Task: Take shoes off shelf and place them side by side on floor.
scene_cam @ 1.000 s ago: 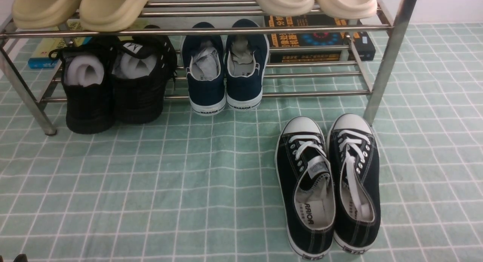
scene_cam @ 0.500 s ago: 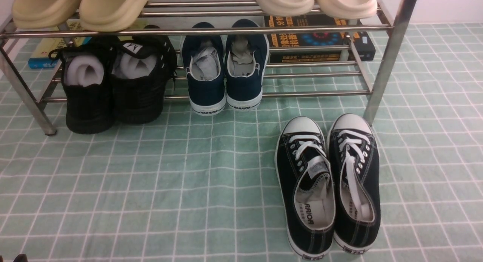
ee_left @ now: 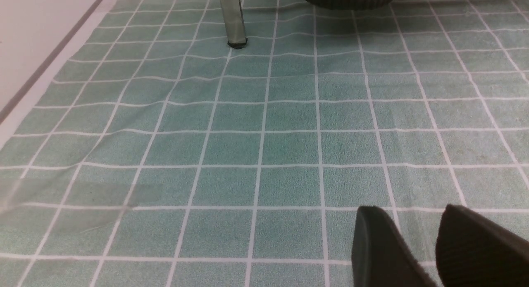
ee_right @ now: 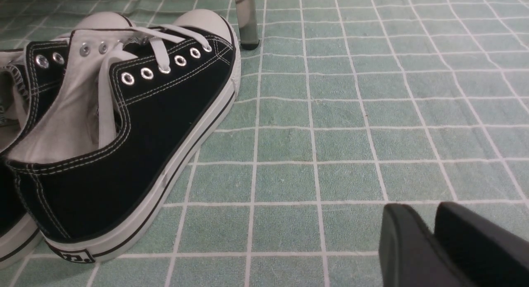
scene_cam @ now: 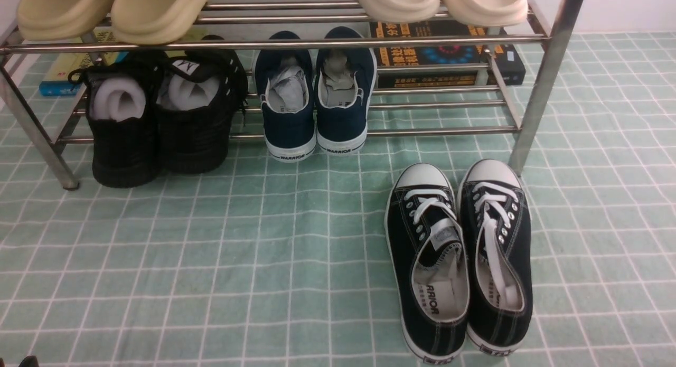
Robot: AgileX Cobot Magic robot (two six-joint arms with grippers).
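Both black canvas shoes [scene_cam: 428, 261] [scene_cam: 496, 251] lie side by side on the pale green floor [scene_cam: 211, 261], toes pointing at the chrome shelf [scene_cam: 274, 42], just in front of its right post [scene_cam: 533, 108]. The right wrist view shows the nearer shoe [ee_right: 136, 126] resting flat beside that post [ee_right: 246, 18]. My right gripper [ee_right: 421, 206] hovers low over bare floor a few squares to the side of it, its fingers close together with a slim gap and nothing between them. My left gripper [ee_left: 409, 210] is open and empty above bare floor near the shelf's left post [ee_left: 232, 18].
On the lower tier stand a navy slip-on pair [scene_cam: 314, 103] and a bulky black pair [scene_cam: 158, 119]. Beige slippers [scene_cam: 116, 13] [scene_cam: 438, 2] sit on top. Books [scene_cam: 449, 55] lie behind the rack. The floor covering ends at a wall [ee_left: 33, 51] on the left.
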